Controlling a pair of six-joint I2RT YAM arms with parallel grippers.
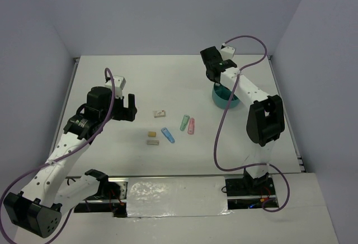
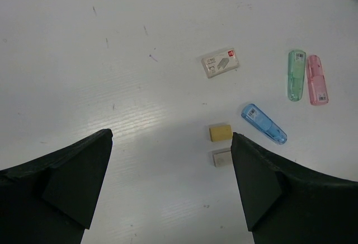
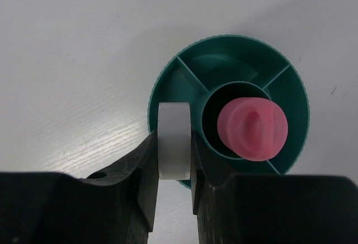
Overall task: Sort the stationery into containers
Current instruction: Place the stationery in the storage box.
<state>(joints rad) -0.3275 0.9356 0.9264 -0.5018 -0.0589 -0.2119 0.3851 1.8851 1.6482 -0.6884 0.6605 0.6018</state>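
While my left gripper [image 2: 170,137] hangs above the table [image 2: 84,42], its jaws spread as wide as they go and nothing between them, the loose stationery lies just ahead of it. Nearest, seen from that wrist, is the grey eraser [image 2: 221,157], close to my finger [image 2: 263,182] on the three o'clock side. The beige eraser [image 2: 220,132] sits just beside it at twelve o'clock, a thin gap between the two. At three o'clock of the beige eraser lies the blue capsule [image 2: 263,123], slanted, one rounded end towards the eraser, near it but apart.

Farther on, at one o'clock of the blue capsule, the green capsule [image 2: 296,75] and the pink capsule [image 2: 317,79] lie side by side, both pointing away from me. The pink one is at three o'clock of the green; I cannot tell whether they touch. At twelve o'clock of the beige eraser the labelled block [image 2: 220,64] lies flat, label up, apart from the rest.

Farthest of all, seen from overhead, the tub [image 1: 224,99] stands at two o'clock of the pink capsule, well apart from it. My right gripper [image 1: 215,70] hangs over the tub. From that wrist I see its jaws pinching a white block [image 3: 174,140], held upright with its flat sides against my fingers. The block hangs over the tub's rim, at about eight o'clock of the centre cup [image 3: 210,109]; I cannot tell whether it touches the tub. A pink cap [image 3: 253,130] stands in the centre cup.
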